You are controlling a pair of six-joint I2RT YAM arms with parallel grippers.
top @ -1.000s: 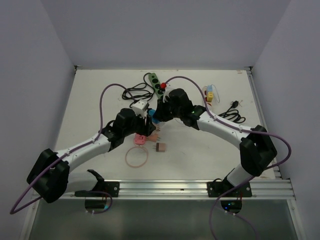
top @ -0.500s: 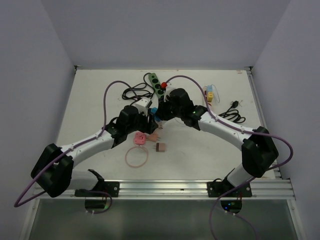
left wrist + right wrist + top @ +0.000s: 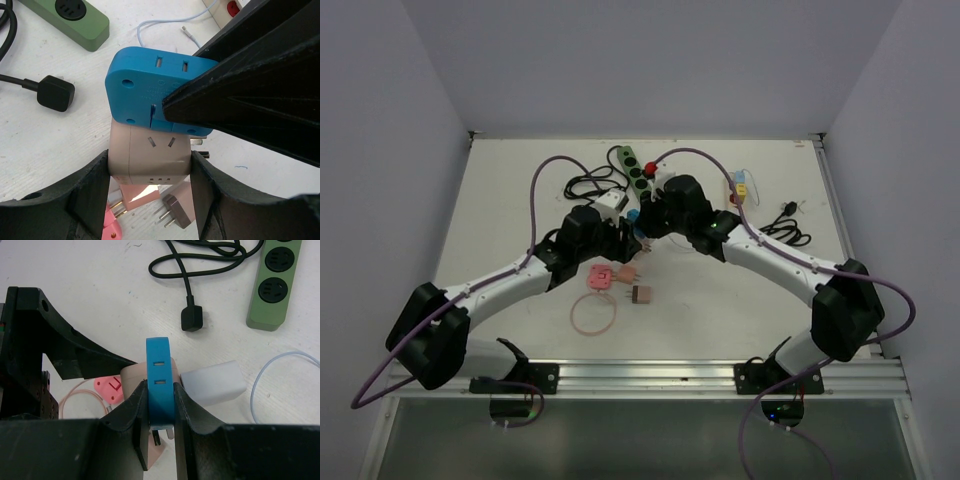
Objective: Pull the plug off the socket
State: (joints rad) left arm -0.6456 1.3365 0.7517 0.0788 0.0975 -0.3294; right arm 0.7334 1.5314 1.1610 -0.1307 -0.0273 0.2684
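My left gripper [image 3: 150, 200] is shut on the beige socket cube [image 3: 150, 152], one finger on each side. My right gripper [image 3: 160, 415] is shut on the flat blue plug [image 3: 160, 380], which stands on edge between its fingers. In the left wrist view the blue plug [image 3: 145, 80] sits right against the cube's far edge. Bare metal prongs show under the plug in the right wrist view, beside the cube [image 3: 132, 377]. In the top view both grippers meet at mid-table, left [image 3: 623, 243] and right [image 3: 642, 222].
A white adaptor [image 3: 212, 382] lies just right of the blue plug. A green power strip [image 3: 633, 168] and a black cable with its plug [image 3: 191, 319] lie farther back. A pink plug [image 3: 601, 277], a brown plug [image 3: 642, 295] and a pink cable ring [image 3: 594, 314] lie nearer.
Both grippers have shifted a little up and to the right in the top view, keeping their hold on the cube and the blue plug. The white adaptor has stayed where it was.
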